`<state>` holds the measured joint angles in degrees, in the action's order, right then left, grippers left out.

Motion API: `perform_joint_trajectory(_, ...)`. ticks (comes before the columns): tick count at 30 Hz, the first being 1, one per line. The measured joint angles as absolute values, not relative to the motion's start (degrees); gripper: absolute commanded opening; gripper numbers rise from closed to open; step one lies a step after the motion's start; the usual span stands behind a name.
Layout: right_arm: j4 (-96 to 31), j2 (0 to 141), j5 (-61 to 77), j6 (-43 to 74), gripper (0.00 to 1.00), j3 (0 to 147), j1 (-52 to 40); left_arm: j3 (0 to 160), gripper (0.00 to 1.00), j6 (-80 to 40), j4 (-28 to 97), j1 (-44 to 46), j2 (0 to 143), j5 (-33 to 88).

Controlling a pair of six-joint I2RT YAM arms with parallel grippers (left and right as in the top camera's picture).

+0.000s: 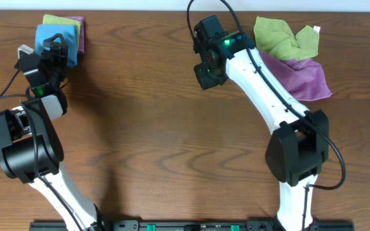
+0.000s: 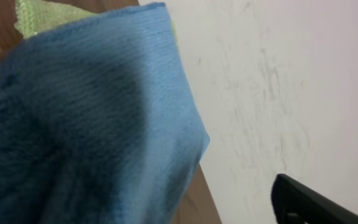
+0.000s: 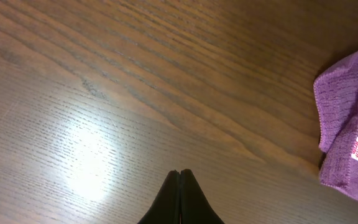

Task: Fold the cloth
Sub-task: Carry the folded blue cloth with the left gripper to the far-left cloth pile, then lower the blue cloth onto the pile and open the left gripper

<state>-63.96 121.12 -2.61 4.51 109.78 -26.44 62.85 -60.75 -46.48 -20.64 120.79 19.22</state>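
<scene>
The left gripper (image 1: 58,43) is held open over the blue cloth (image 1: 45,35), far left. The right gripper (image 3: 179,174) is clenched empty.

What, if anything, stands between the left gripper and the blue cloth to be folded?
Nothing visible does. The left gripper is right at the blue cloth, which covers the left half of its wrist view close up. The light green cloth and purple cloth stacked with it show only at its far edges, not between the two.
</scene>
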Motion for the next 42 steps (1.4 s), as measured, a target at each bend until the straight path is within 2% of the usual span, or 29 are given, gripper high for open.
perform_joint_trajectory(27, -64.0, 121.1, -2.6, 4.5, 0.01, 109.8, -28.5, 63.0, 0.95, -64.5, -44.5, -25.6, 120.8, 30.8)
perform_joint_trajectory(42, -63.2, 121.1, -2.6, 4.6, 0.01, 109.8, -30.2, 63.0, 0.95, -64.5, -40.0, -33.2, 120.8, 45.0)
